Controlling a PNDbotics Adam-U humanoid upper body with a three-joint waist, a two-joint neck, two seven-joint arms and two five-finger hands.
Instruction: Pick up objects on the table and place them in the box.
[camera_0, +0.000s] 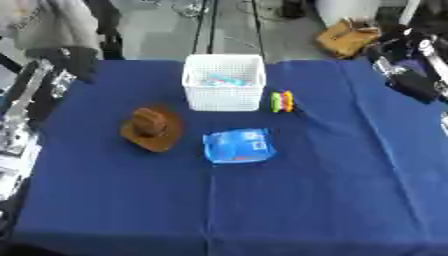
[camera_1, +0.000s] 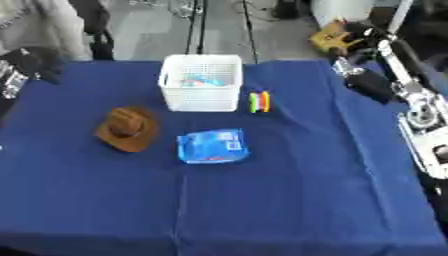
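One blue packet (camera_0: 238, 146), one brown hat (camera_0: 152, 129), one white basket (camera_0: 224, 82), hands' fingers indiscernible

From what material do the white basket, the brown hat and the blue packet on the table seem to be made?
The white basket looks like rigid plastic: its walls are a fine open grid. The brown hat looks like matte felt or leather, with no shine; I cannot tell which. The blue packet looks like thin plastic film, with pale glints and a printed face. All three rest on a blue cloth with fold lines.
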